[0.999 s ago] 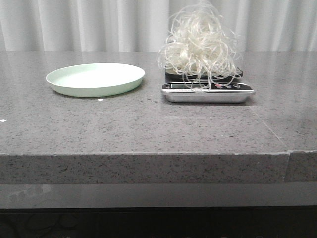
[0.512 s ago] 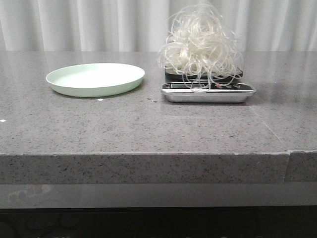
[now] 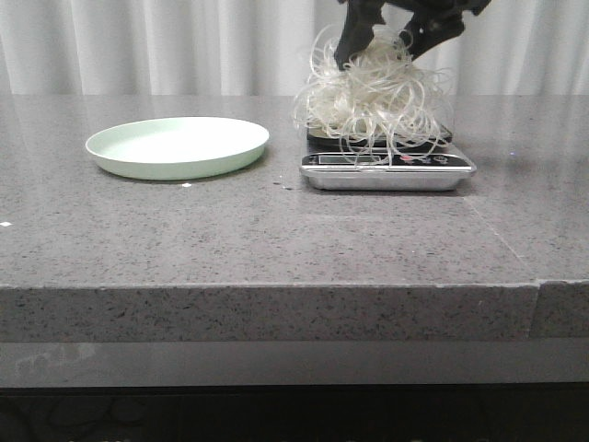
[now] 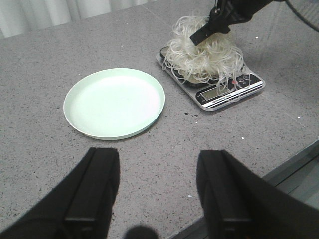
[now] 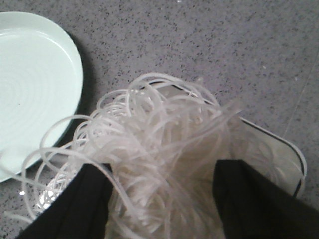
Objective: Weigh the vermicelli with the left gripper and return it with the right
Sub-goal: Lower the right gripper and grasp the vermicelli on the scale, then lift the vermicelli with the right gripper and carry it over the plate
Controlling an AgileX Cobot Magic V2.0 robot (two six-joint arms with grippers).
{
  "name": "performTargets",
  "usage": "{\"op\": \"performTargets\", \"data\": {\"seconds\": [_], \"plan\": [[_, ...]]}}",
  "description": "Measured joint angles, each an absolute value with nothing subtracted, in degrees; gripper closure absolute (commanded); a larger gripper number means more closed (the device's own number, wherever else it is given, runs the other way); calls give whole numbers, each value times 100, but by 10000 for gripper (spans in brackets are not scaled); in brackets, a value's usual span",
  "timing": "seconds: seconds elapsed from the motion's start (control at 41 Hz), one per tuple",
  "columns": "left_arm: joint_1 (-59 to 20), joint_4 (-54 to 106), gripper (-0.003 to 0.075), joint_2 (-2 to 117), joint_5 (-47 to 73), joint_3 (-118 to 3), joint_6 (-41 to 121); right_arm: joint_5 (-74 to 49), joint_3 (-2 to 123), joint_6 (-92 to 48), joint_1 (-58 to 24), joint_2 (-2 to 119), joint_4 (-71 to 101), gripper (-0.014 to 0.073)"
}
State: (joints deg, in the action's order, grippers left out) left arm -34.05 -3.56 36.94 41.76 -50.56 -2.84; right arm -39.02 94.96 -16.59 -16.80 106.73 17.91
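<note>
Now, view by view.

Front view: the right pincer [image 3: 391,32] hangs over the top of the vermicelli [image 3: 373,97], its dark fingers spread, one on each side of the crown of the tangle. The mass sits below the pincer on the scale [image 3: 386,170]. The pale green plate [image 3: 177,145] lies bare, well apart from that pincer on the left-arm side.

Left wrist view: the left pincer [image 4: 157,186] is open and holds nothing, with grey table [image 4: 40,64] showing between its fingers. The plate [image 4: 114,102] is just ahead of it, the scale [image 4: 229,89] farther ahead and toward the right arm's side. The right arm's finger [image 4: 205,33] dips into the noodle heap [image 4: 204,59].

Right wrist view: both dark fingers [image 5: 87,204] straddle the strands [image 5: 159,149], jaws wide, not yet pinched. The scale's tray [image 5: 279,159] shows under the pile, and the plate rim [image 5: 55,64] lies beside the pincer, past one finger.

Progress: judging by how things lie, the weighing half looks done, since the noodles rest on the scale and the left pincer is clear.

Left to do: close the right pincer on the bundle, lift it, and carry it to the plate.
</note>
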Motion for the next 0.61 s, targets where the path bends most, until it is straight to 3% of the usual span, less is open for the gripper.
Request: {"op": "performTargets", "data": {"seconds": [0.171,0.244,0.609], "plan": [[-3405,-356,301,3694,4176,-5056,-284,-3991,9536,-1659,-1680,10719,1802,335],[-3405,-370,301,3694,4176,-5056,-284,-4013,9539,-1659,-1680,10728,1802,386],[-3405,-530,301,3694,4176,-5056,-284,-4230,9539,-1670,-1680,10529,1779,428]]}}
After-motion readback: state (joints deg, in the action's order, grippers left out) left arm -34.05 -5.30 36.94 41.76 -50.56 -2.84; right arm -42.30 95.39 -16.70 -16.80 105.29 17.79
